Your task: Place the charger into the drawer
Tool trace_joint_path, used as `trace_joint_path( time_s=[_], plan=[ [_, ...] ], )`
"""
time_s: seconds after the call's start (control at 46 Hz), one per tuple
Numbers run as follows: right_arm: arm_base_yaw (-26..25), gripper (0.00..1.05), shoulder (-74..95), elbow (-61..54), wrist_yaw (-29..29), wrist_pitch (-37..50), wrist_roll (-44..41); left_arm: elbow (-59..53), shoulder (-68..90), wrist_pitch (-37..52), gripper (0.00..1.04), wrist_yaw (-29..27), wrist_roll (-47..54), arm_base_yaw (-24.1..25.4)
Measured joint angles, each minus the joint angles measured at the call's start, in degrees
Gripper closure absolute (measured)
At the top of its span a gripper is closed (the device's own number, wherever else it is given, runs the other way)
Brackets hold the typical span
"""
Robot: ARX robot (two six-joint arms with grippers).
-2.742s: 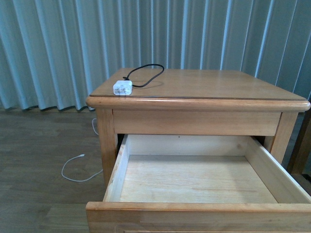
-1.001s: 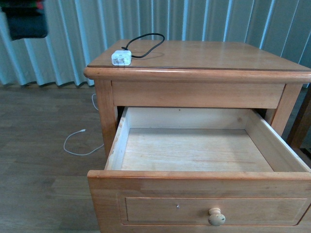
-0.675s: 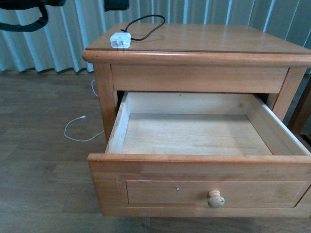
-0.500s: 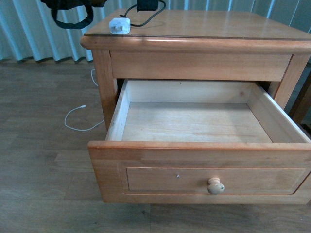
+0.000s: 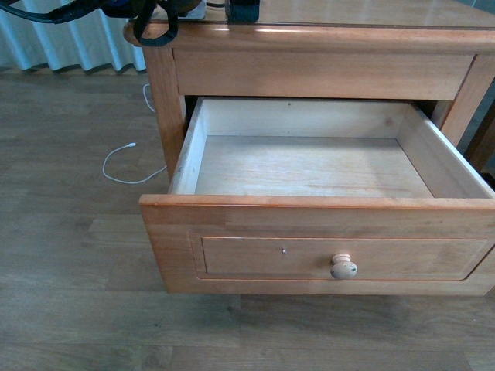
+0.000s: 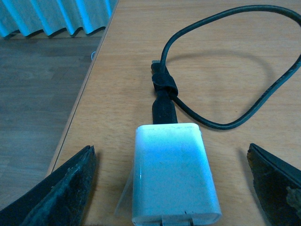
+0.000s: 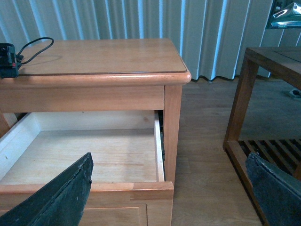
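A: Where is the charger (image 6: 171,174)?
B: It is seen flat on the nightstand (image 6: 225,56), between the left fingers (image 6: 66,188), which are spread wide. It should be pinched squarely, the black cable (image 6: 263,94) avoided. The right fingers (image 7: 61,197) are released too.

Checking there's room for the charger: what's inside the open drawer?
The drawer shows only a bare wooden floor; nothing lies in it. The strip just behind its front panel is hidden.

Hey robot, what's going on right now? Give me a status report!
Left gripper open, jaws straddling the charger on the nightstand top, not closed on it. Right gripper open, empty. Drawer pulled out, nothing seen inside or blocking it.
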Motion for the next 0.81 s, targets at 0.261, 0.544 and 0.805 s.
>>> trace_joint_path(
  time_s=[0.261, 0.544, 0.805],
  plan=[
    [0.0, 0.08, 0.0, 0.0, 0.0, 0.0, 0.0, 2.0, 1.3, -2.2, 0.15, -1.9, 1.1, 0.2],
    [0.0, 0.08, 0.0, 0.0, 0.0, 0.0, 0.0, 2.4, 1.4, -3.0, 0.64, -2.4, 2.1, -0.1],
    [0.0, 0.08, 0.0, 0.0, 0.0, 0.0, 0.0, -4.9, -4.8, 1.7, 0.65, -0.7, 2.1, -0.5]
  ],
)
